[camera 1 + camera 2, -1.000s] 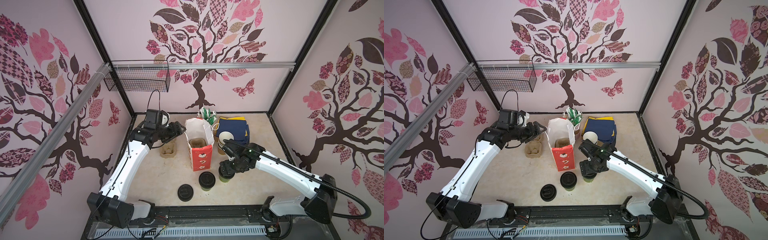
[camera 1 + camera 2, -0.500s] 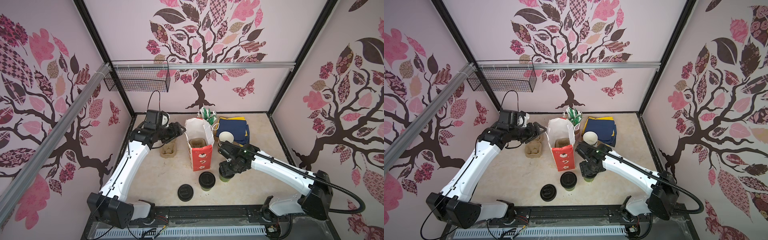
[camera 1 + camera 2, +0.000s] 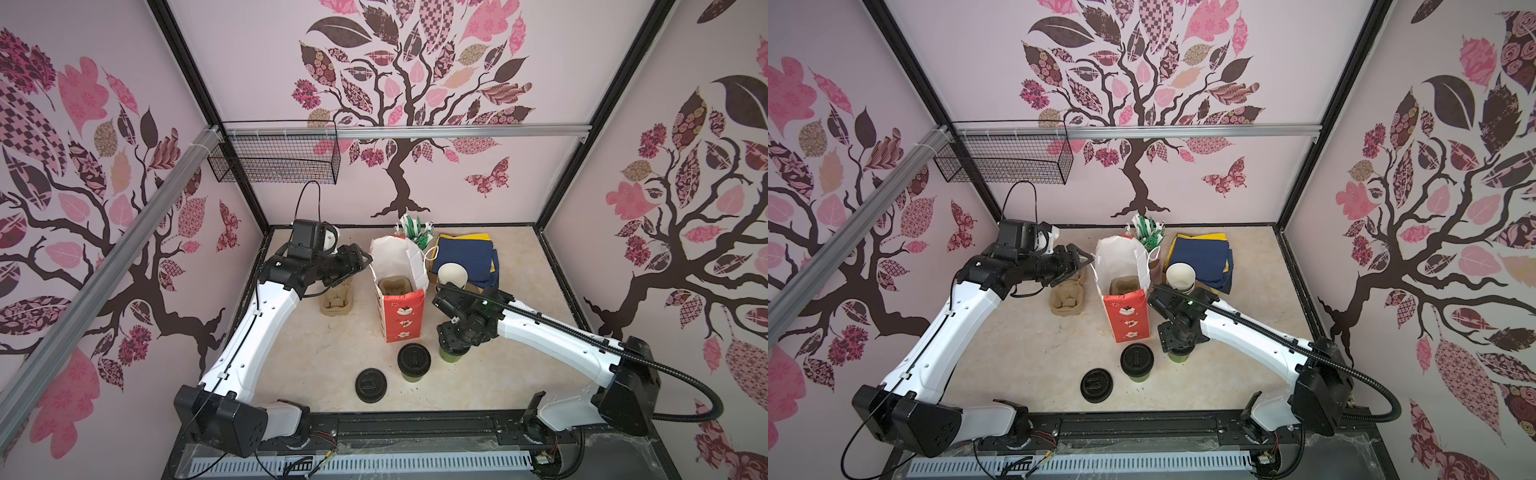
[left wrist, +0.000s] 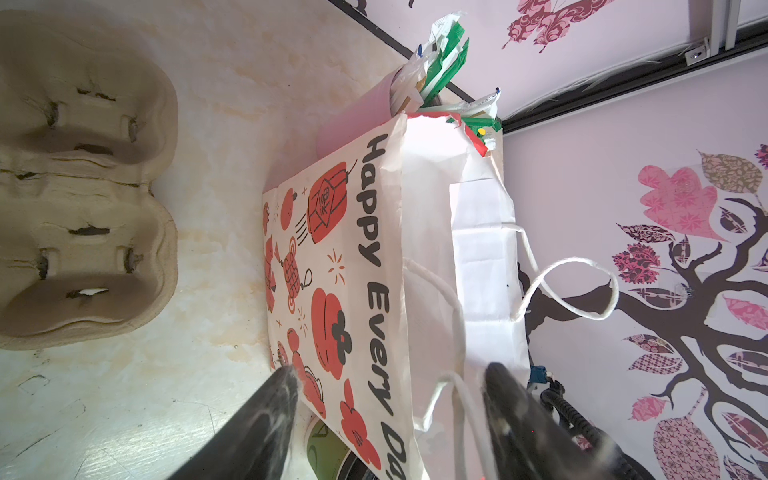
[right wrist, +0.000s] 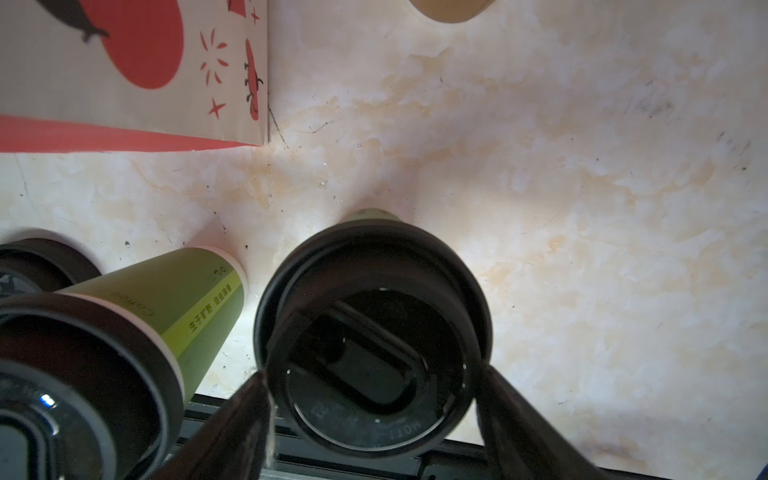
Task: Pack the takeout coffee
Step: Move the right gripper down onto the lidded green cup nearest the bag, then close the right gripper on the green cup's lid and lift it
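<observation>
Two green paper cups of takeout coffee with black lids stand near the table's front. My right gripper point(image 5: 372, 374) points straight down over the right-hand cup point(image 3: 453, 356) point(image 3: 1179, 355) and is shut on it, a finger against each side of its lid point(image 5: 374, 328). The other cup point(image 3: 413, 359) point(image 5: 195, 299) stands free to its left. The red-and-white bag point(image 3: 401, 320) point(image 4: 332, 249) is upright and open, with a pulp carrier point(image 3: 392, 286) inside. My left gripper point(image 3: 361, 259) point(image 4: 392, 372) is open astride the bag's left wall and string handle.
A loose black lid point(image 3: 371, 385) lies near the front edge. A second pulp carrier point(image 3: 336, 299) sits left of the bag. Behind are a stack of white cups point(image 3: 453, 274), blue and yellow napkins point(image 3: 465, 257) and a holder of sachets point(image 3: 413, 228).
My right gripper's fingers have closed in on the right-hand cup's lid, and that arm has shifted slightly left. The left arm and the bag have not moved.
</observation>
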`<control>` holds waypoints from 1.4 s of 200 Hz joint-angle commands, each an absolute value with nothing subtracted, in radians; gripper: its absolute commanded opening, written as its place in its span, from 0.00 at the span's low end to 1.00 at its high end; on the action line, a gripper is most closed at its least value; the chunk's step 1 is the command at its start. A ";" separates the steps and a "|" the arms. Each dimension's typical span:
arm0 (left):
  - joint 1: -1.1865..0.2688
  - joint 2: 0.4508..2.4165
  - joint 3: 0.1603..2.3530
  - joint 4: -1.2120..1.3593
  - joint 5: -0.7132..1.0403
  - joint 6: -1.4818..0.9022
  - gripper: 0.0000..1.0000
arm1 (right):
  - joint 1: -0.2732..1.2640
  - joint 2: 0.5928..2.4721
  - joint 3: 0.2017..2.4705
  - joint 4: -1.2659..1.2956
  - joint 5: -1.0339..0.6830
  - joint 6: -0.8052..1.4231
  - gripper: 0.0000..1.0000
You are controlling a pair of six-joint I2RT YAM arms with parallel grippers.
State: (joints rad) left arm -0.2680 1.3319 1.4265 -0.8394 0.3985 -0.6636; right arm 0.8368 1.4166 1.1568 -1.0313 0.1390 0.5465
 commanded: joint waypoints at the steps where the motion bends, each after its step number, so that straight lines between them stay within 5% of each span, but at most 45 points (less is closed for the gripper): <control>1: -0.262 1.319 1.405 -0.827 0.407 -0.661 0.73 | 0.843 1.439 1.169 -1.041 0.172 0.563 0.81; 189: -0.257 1.328 1.408 -0.841 0.408 -0.653 0.74 | 0.842 1.417 1.101 -0.986 0.193 0.606 0.75; 280: -0.255 1.341 1.415 -0.853 0.406 -0.644 0.82 | 0.841 1.305 1.240 -1.187 0.306 0.631 0.72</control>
